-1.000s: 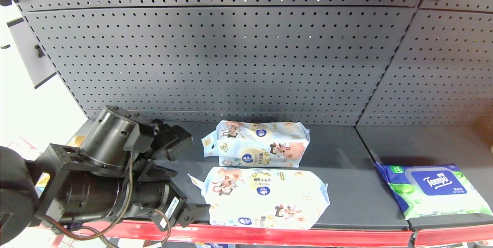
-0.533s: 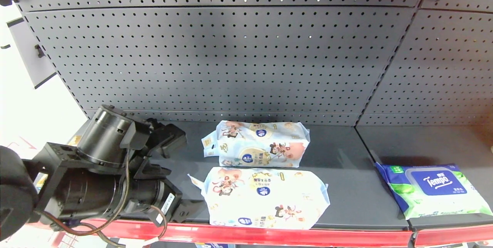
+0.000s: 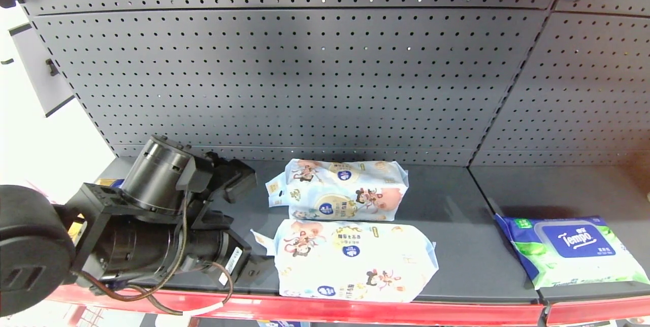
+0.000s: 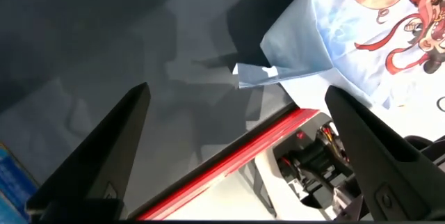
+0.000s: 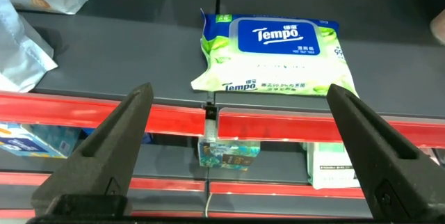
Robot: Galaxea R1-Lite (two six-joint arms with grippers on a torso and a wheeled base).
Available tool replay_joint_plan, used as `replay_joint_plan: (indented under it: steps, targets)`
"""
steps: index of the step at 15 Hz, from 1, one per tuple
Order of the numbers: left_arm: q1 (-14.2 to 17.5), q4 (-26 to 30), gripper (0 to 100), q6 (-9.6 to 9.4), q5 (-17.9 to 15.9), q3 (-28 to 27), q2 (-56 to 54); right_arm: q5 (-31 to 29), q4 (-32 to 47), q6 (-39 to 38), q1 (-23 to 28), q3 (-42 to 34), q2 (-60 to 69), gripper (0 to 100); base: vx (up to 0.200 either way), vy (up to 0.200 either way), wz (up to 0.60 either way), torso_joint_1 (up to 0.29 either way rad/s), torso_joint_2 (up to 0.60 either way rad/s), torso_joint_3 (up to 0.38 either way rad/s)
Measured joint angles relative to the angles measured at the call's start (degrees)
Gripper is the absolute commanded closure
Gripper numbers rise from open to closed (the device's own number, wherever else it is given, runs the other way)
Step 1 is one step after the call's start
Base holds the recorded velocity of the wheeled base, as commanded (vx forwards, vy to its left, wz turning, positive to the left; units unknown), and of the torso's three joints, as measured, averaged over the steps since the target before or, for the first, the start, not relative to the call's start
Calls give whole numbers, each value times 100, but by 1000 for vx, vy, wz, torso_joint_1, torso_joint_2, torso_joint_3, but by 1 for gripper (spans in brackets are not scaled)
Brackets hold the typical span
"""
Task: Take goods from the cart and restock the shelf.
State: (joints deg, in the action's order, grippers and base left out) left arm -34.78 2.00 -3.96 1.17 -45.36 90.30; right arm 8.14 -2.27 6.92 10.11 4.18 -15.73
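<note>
- Left gripper (image 3: 254, 223): fingers spread wide, nothing held; positioned over the shelf (image 3: 457, 246) near its front edge, just beside the front wipes pack (image 3: 355, 261).
- Rear wipes pack (image 3: 340, 190): laid flat behind it.
- Right gripper (image 5: 240, 90): spread wide, empty.

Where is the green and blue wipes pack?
In the head view, the green-and-blue soft plastic wipes pack lies flat at the right of the dark metal shelf, by its red front edge, apart from the nearer pale cartoon-printed pack.
</note>
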Motion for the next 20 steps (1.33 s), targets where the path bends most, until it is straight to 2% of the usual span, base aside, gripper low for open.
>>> replay_joint_plan:
  steps: [8,13,16,20]
  targets:
    - [-166,-17,0,9,-11,-23,99,0,2,-1,0,-46,21,0,0,0,0,0,0,0]
    - [-151,-157,0,57,-2,-22,77,1,11,21,-13,-30,35,0,0,0,0,0,0,0]
    - [107,-129,0,167,16,13,-460,48,-7,55,-143,199,-268,0,0,0,0,0,0,0]
    - [850,24,0,325,38,215,-1971,-16,13,68,-510,240,-561,0,0,0,0,0,0,0]
